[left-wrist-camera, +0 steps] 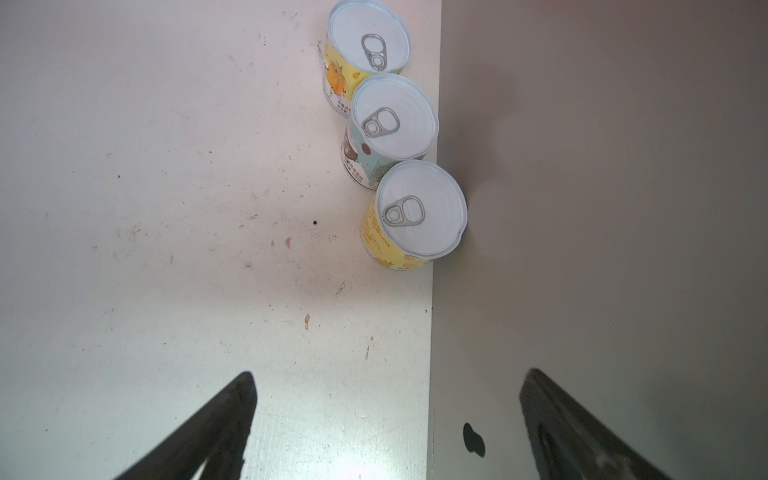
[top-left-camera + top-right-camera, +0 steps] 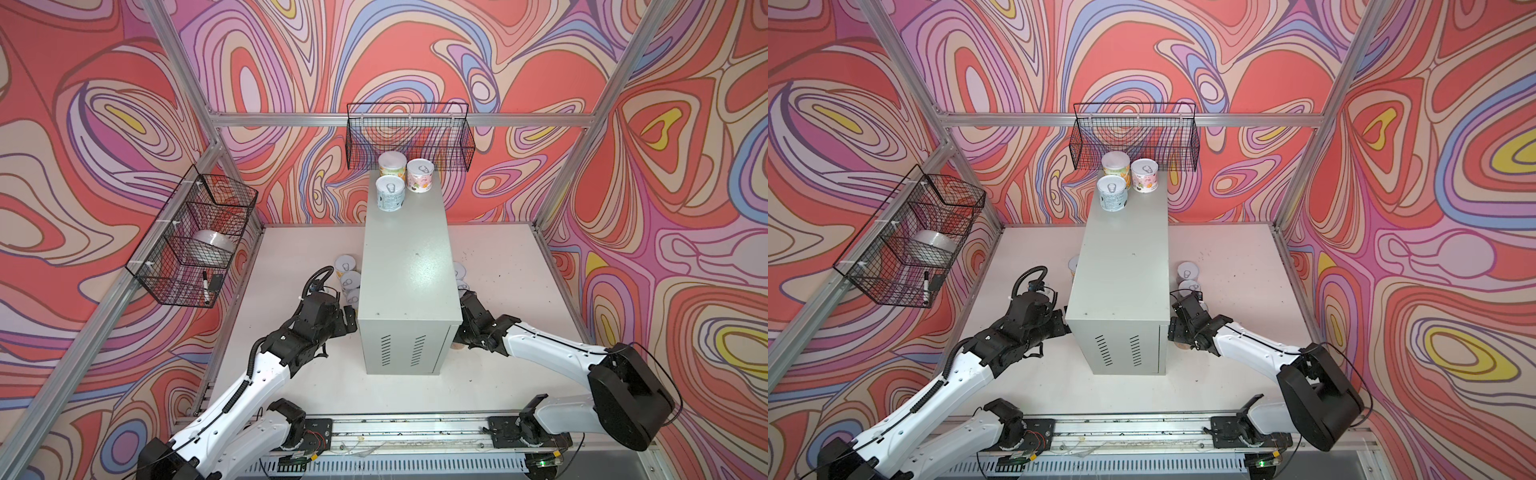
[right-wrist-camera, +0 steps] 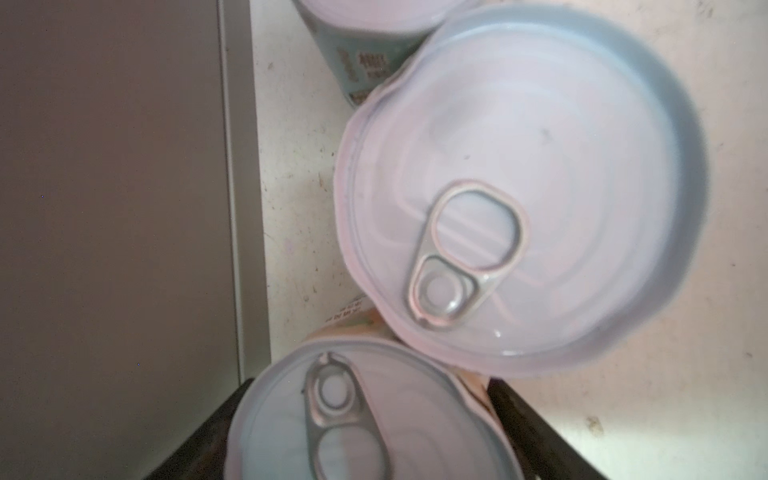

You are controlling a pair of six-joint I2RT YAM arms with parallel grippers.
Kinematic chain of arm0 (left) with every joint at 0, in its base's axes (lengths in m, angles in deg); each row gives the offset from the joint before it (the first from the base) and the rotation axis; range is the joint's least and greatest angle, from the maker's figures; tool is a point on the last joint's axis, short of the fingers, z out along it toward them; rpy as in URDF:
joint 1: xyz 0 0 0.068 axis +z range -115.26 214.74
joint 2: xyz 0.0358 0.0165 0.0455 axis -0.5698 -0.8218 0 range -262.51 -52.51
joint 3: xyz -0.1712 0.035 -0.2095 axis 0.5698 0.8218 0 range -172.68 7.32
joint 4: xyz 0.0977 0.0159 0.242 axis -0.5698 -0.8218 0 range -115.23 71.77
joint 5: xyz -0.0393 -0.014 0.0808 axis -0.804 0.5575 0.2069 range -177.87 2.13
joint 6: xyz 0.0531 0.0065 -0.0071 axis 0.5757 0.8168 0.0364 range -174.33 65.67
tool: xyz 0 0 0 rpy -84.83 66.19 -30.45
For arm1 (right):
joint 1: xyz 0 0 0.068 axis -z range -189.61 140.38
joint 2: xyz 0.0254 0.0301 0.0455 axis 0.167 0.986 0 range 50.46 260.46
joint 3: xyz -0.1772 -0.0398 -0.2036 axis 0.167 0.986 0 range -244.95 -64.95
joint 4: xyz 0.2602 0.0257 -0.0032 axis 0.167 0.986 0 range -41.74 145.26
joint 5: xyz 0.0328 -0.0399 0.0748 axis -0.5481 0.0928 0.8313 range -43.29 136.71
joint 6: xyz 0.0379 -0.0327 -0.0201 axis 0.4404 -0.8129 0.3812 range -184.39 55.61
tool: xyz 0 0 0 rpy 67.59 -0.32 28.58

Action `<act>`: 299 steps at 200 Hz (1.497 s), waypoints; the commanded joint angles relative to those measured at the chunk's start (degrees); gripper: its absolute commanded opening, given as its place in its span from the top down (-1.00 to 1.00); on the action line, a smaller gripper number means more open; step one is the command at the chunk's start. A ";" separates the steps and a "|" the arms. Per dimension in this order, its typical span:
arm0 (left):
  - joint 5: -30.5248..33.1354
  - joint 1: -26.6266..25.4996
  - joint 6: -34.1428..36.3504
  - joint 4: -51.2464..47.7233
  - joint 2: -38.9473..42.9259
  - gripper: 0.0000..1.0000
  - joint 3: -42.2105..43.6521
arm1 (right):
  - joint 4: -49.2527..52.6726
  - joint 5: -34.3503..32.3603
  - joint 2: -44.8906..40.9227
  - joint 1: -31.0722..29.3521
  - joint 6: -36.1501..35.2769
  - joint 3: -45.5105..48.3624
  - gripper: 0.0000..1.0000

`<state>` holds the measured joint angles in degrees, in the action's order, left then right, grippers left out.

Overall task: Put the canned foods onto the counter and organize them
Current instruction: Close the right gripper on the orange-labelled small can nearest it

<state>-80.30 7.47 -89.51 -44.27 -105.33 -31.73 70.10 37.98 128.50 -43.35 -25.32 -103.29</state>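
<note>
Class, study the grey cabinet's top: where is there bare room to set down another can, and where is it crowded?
The top of the counter is bare from the pale blue can forward to its near edge. The far end is crowded: that can, the yellow-green can and the pink can cluster there.

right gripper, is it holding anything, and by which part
Cannot tell: the right gripper has its jaws either side of a can, at its side wall, but contact isn't clear. The left gripper is open, empty.
</note>
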 commanded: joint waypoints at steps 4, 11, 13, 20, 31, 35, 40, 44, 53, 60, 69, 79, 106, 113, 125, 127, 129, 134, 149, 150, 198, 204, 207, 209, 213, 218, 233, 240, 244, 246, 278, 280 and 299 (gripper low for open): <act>-1.29 0.38 -0.25 2.72 -0.87 -1.00 0.64 | 1.44 -3.45 1.94 0.12 0.17 -0.01 -0.67; -1.40 0.42 -0.18 2.95 -0.97 -0.99 0.51 | 1.37 -3.64 2.19 0.15 0.13 0.11 -0.67; -1.39 0.49 -0.23 2.98 -1.04 -0.99 0.43 | 1.36 -3.70 2.20 0.12 0.13 0.07 -0.67; -1.34 0.56 -0.05 2.98 -1.14 -0.99 0.27 | 1.16 -3.90 2.67 0.14 0.20 0.11 -0.66; -1.38 0.63 0.07 2.84 -1.05 -0.99 0.03 | 0.76 -3.94 3.33 0.13 0.23 0.27 -0.64; -1.34 0.62 0.18 2.80 -0.99 -0.99 -0.06 | 0.54 -3.88 3.66 0.14 0.31 0.29 -0.62; -1.33 0.59 0.18 2.75 -0.90 -0.99 -0.11 | 0.25 -3.83 3.91 0.08 0.41 0.36 -0.60; -1.25 0.63 0.15 2.67 -0.73 -0.99 -0.11 | 0.05 -3.74 4.09 0.10 0.41 0.40 -0.59; -1.16 0.64 0.14 2.59 -0.39 -0.99 -0.08 | -0.21 -3.57 4.50 0.11 0.57 0.54 -0.55; -1.01 0.63 0.17 2.45 0.01 -0.99 0.00 | -0.47 -3.40 4.62 0.08 0.61 0.62 -0.52; -0.73 0.62 0.19 2.14 0.30 -0.99 -0.04 | -0.51 -3.19 4.58 0.00 0.64 0.54 -0.46; -0.63 0.61 0.25 1.89 0.65 -0.98 -0.05 | -0.47 -3.13 4.28 -0.09 0.62 0.53 -0.37; -0.50 0.63 0.19 2.09 1.27 -0.99 0.47 | -0.38 -3.00 3.12 -0.58 0.57 0.86 -0.07; -0.50 0.59 0.32 2.05 1.10 -0.98 0.23 | -0.40 -3.04 2.74 -0.69 0.59 1.04 0.09; -0.54 0.64 0.62 1.52 0.64 -0.98 -0.79 | -0.54 -2.96 2.18 -0.82 0.57 1.34 0.48; -0.61 0.61 0.77 1.46 0.59 -0.98 -0.95 | -0.57 -2.89 2.13 -0.87 0.64 1.45 0.55; -0.67 0.63 0.78 1.37 0.50 -0.98 -1.05 | -0.64 -2.88 2.01 -0.87 0.61 1.48 0.62; -0.63 0.63 0.87 1.31 0.35 -0.99 -1.40 | -0.87 -2.76 1.79 -0.90 0.69 1.67 0.79; -0.95 0.63 1.06 0.74 0.08 -0.98 -2.41 | -1.15 -2.31 1.39 -0.96 0.86 2.04 1.00; -0.97 0.63 1.07 0.73 0.08 -0.98 -2.47 | -1.08 -2.28 1.40 -0.93 0.89 2.05 1.00; -2.41 0.64 1.70 2.02 -2.20 -0.99 -5.43 | 4.37 -1.99 -1.24 -0.96 1.59 -0.41 1.00; -2.79 0.63 1.86 2.15 -2.66 -0.98 -5.79 | 5.17 -1.94 -1.77 -0.95 1.49 -0.87 1.00; -2.97 0.63 1.88 2.14 -2.99 -0.98 -5.92 | 5.56 -2.06 -2.09 -0.97 1.49 -1.11 1.00; -3.04 0.64 1.87 2.14 -3.10 -0.98 -6.01 | 5.79 -2.07 -2.32 -0.91 1.46 -1.33 1.00; -3.10 0.64 2.03 2.21 -3.32 -0.98 -6.10 | 6.14 -1.98 -2.73 -0.98 1.30 -1.53 1.00; -3.23 0.64 2.20 2.23 -3.71 -0.98 -6.33 | 6.70 -1.95 -3.17 -0.98 1.26 -1.81 1.00; -3.27 0.70 3.12 1.76 -4.29 -0.98 -7.12 | 8.12 -1.73 -4.59 -0.98 1.27 -2.50 1.00; -3.33 0.79 3.42 1.53 -4.37 -0.98 -7.43 | 8.67 -1.45 -5.48 -0.98 1.36 -2.70 1.00; -3.42 0.85 3.59 1.36 -4.40 -0.98 -7.58 | 9.11 -1.36 -5.98 -0.98 1.50 -2.82 1.00; -3.48 0.95 3.68 1.35 -4.40 -0.98 -7.74 | 9.34 -1.31 -6.15 -0.98 1.62 -2.84 1.00; -4.45 2.27 4.96 0.58 -4.30 -0.99 -8.83 | 13.53 -0.85 -9.79 -0.98 1.68 -4.24 1.00; -4.62 2.39 4.99 0.60 -4.35 -0.99 -8.89 | 13.96 -0.89 -9.96 -0.98 1.68 -4.40 1.00; -5.50 3.51 5.39 0.13 -4.40 -0.99 -9.33 | 17.71 -1.76 -12.42 -0.98 0.90 -6.12 1.00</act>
<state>-84.41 9.72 -85.55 -42.50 -109.66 -39.36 83.57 37.26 119.85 -44.12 -24.23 -105.68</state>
